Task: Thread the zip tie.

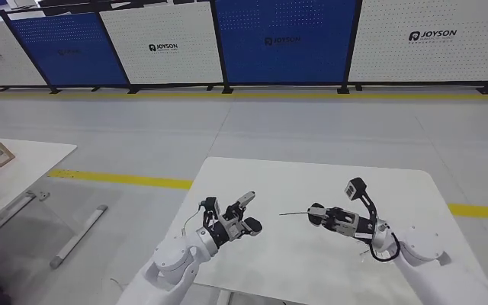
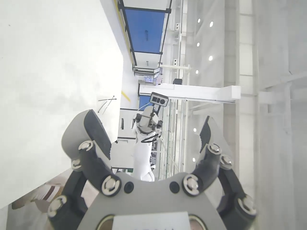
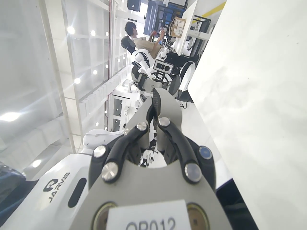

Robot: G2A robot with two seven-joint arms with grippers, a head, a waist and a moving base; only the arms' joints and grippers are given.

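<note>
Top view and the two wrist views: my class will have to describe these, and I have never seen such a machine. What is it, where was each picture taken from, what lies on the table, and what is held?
It is a robot with two arms, working at a white table. The top view looks down from a camera above the arms. Each wrist view looks along one arm's own fingers. The left fingers stand wide apart and hold nothing. The right fingers are closed, and the top view shows a zip tie in them, a thin dark strip pointing toward the other arm. In the left wrist view a few thin dark strips lie on the table, perhaps more zip ties.
</note>
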